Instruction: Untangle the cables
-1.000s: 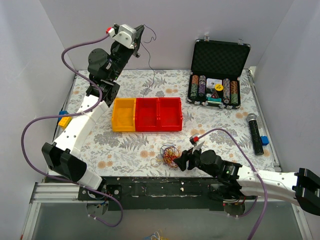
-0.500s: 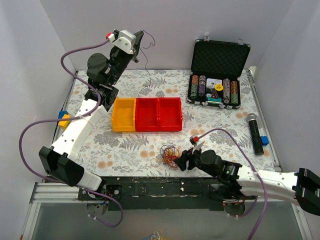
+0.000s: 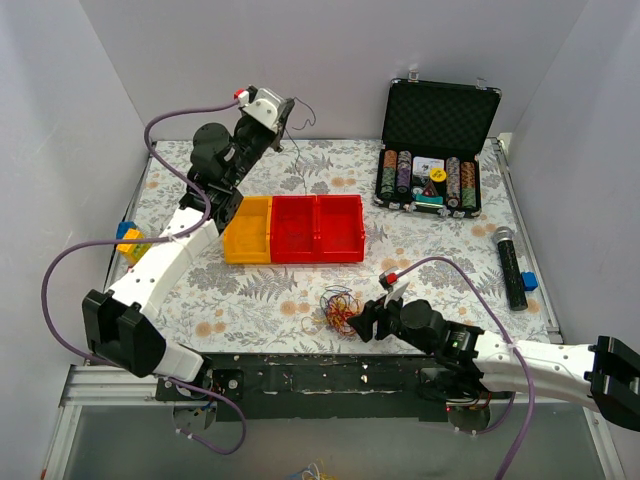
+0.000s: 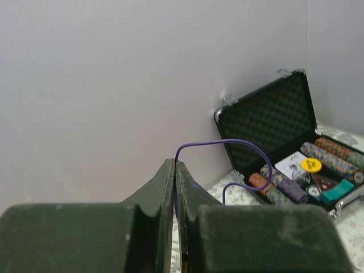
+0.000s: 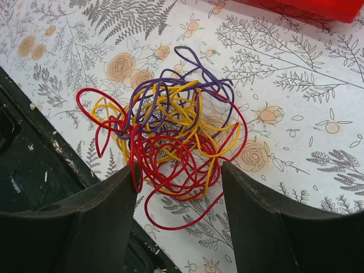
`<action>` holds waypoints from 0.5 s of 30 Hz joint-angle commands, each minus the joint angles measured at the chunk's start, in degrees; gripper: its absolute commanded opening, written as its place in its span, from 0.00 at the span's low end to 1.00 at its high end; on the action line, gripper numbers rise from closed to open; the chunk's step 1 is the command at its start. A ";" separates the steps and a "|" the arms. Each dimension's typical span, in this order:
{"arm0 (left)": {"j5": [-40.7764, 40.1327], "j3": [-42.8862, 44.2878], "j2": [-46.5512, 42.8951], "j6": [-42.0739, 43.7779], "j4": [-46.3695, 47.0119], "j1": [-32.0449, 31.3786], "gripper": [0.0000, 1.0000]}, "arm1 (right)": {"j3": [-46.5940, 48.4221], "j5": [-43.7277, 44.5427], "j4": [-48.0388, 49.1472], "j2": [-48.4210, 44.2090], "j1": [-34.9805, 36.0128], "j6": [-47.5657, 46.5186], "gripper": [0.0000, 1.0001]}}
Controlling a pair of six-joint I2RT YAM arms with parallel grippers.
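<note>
A small tangle of thin red, yellow and purple cables (image 3: 337, 309) lies on the flowered table near the front edge; it also fills the right wrist view (image 5: 170, 145). My right gripper (image 3: 364, 320) is open just beside it, its fingers (image 5: 102, 224) straddling the near edge of the tangle (image 5: 179, 187). My left gripper (image 3: 287, 113) is raised at the back left, shut on a single purple cable (image 4: 227, 149) that loops out from between its tips (image 4: 174, 165). That strand shows in the top view (image 3: 300, 118) as a thin dark line.
Three joined bins, one yellow (image 3: 247, 230) and two red (image 3: 318, 228), stand mid-table. An open black case of poker chips (image 3: 437, 148) stands at the back right. A black microphone (image 3: 511, 264) lies at the right edge. A blue and yellow block (image 3: 128, 238) sits at the left edge.
My left gripper has moved down with the purple cable. The right gripper and the tangle have stayed put.
</note>
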 commanded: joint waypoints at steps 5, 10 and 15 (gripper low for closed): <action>-2.83 -5.82 -1.93 0.14 -0.97 -0.10 0.00 | 0.61 0.72 2.33 0.14 0.19 0.43 0.67; -5.99 -11.97 -1.14 2.07 0.52 -0.10 0.00 | 0.26 1.07 1.97 -0.39 0.19 0.70 0.67; -8.27 -15.23 0.00 6.81 -0.79 -0.37 0.00 | -0.27 1.07 1.80 -0.65 0.19 0.96 0.67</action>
